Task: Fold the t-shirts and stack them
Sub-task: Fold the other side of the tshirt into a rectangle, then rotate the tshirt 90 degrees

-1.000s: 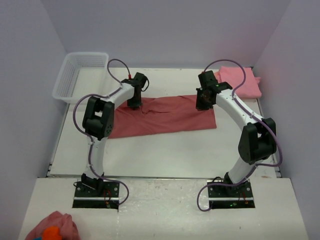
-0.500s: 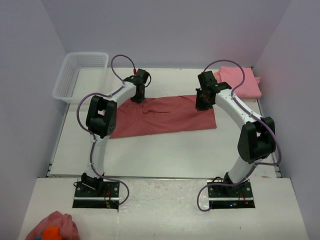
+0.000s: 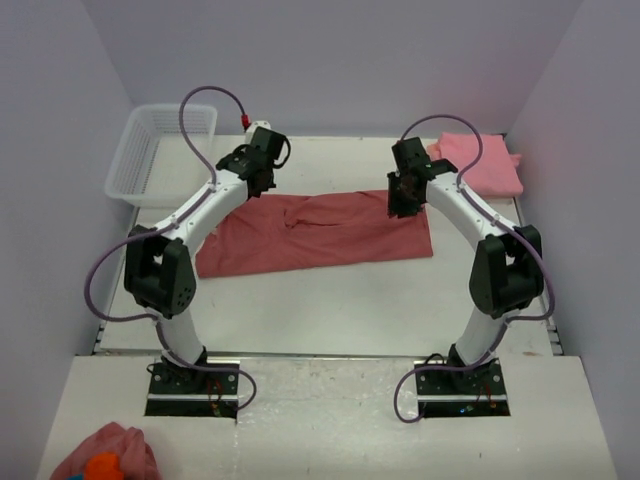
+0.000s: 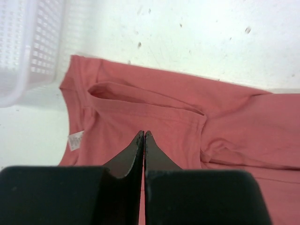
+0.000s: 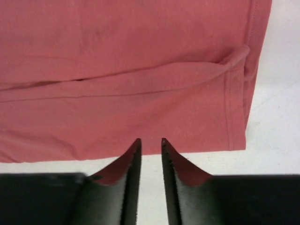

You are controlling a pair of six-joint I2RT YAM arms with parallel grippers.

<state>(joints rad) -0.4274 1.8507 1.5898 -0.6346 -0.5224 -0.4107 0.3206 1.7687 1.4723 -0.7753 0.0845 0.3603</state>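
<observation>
Red t-shirt (image 3: 320, 232) is laid as a long flat band across the middle of the table (image 3: 330, 300), collar end at left of the frame, hem end at right. A second, paler pink t-shirt (image 3: 482, 165) is seen already folded at upper right, well apart from the band. Basket (image 3: 128, 165) is at upper left, just beside the collar end. A pink lump with an orange patch (image 3: 105, 455) is noted at lower left, off the work area; no part in the job is judged for it.

Left claw (image 4: 143, 135): tips pressed together, nothing caught, hung over the collar (image 4: 140, 101) near the white label (image 4: 75, 139). Right claw (image 5: 148, 140): tips parted by a narrow slit, nothing held, poised at the cloth's edge close to the hem (image 5: 236, 112).

Step in hand is judged to be the next fold of the band, with one grip taken at each end.

How it is best done:
- The left claw must be spread before descent; shut as it is, cloth would only be pushed.
- All layers at the edge should be pinched together. A loose flap is seen in the right wrist view, and it could be left behind.
- Both ends should be lifted level and carried at one pace, so the crease is kept straight.
- The collar end is rumpled, so a pull outward is advised before the fold is laid.
</observation>
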